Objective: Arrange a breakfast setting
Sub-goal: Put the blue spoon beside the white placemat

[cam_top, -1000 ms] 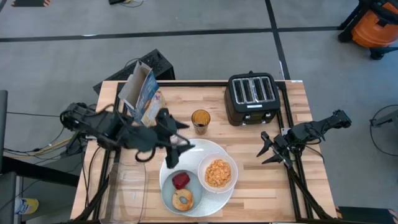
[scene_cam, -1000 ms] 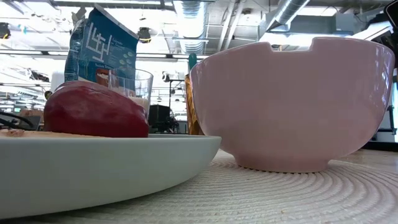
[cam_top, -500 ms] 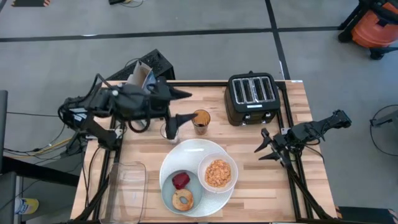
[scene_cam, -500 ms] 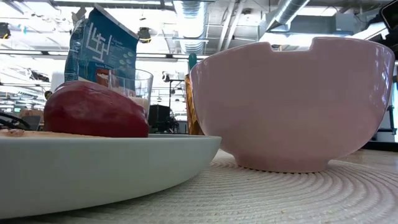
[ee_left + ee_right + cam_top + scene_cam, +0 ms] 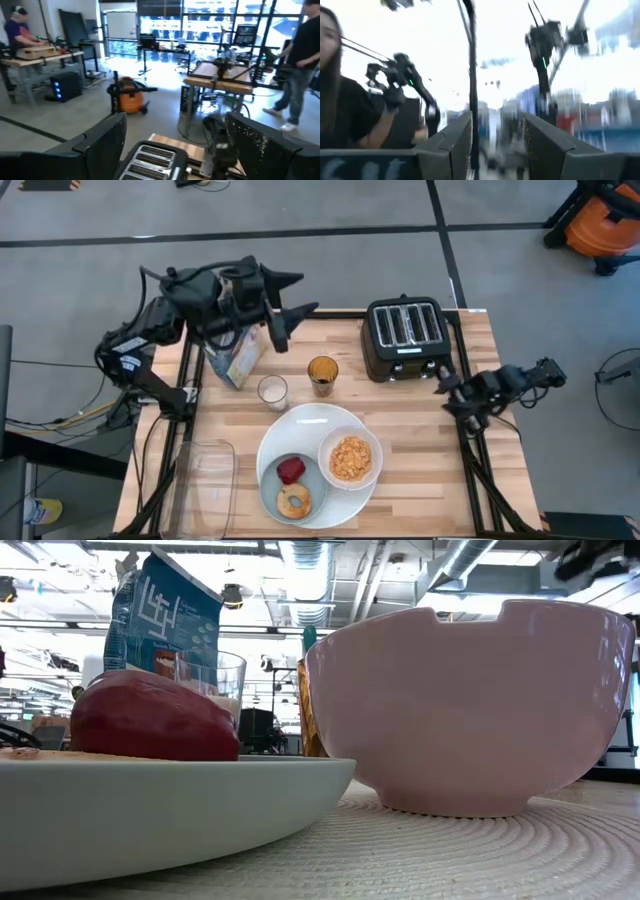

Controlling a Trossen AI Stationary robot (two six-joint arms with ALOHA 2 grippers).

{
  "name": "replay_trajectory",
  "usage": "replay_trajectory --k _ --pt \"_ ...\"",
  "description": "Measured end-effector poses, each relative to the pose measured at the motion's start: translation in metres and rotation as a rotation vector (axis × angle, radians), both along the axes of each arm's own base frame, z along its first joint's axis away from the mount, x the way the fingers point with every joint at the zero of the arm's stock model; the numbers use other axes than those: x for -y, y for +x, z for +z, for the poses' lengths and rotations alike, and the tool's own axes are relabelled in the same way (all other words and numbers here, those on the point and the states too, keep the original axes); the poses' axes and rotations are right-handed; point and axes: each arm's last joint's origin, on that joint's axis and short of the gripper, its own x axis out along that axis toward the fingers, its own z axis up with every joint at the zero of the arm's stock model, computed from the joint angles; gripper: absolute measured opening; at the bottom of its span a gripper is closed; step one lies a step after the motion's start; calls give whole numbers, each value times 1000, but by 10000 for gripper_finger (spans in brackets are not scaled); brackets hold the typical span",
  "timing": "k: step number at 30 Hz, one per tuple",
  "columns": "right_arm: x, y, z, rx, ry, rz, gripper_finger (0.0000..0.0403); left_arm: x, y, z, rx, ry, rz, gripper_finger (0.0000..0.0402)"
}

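Breakfast setting, near centre of table: large white plate (image 5: 315, 423) carrying pink bowl (image 5: 350, 457) of orange cereal flakes (image 5: 350, 458) and small pale-blue plate (image 5: 292, 490) with red apple (image 5: 291, 470) and browned bagel ring (image 5: 293, 500).

Behind the plate: milk glass (image 5: 271, 391) and amber glass (image 5: 322, 370), just beside each other. Blue cereal box (image 5: 233, 352) upright at far left corner. No spoon visible.

Black four-slot toaster (image 5: 405, 335) far right; clear plastic tub (image 5: 204, 485) near left edge.

Left gripper (image 5: 286, 308): raised above the box, fingers spread, empty. Right gripper (image 5: 447, 388): at right table edge, fingers apart, empty.

Risk, judged: the left arm's descent could clip the tall box, toppling it onto both glasses.
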Motion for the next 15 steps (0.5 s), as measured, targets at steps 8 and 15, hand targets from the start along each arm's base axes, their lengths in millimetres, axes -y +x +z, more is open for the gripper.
replay_trajectory --k 8,15 --pt "6 -20 21 331 -6 -35 192 -14 1 -1 10 -31 47 322" --pt "10 -30 30 430 105 -10 192 -19 3 -1 32 -83 -6 322"
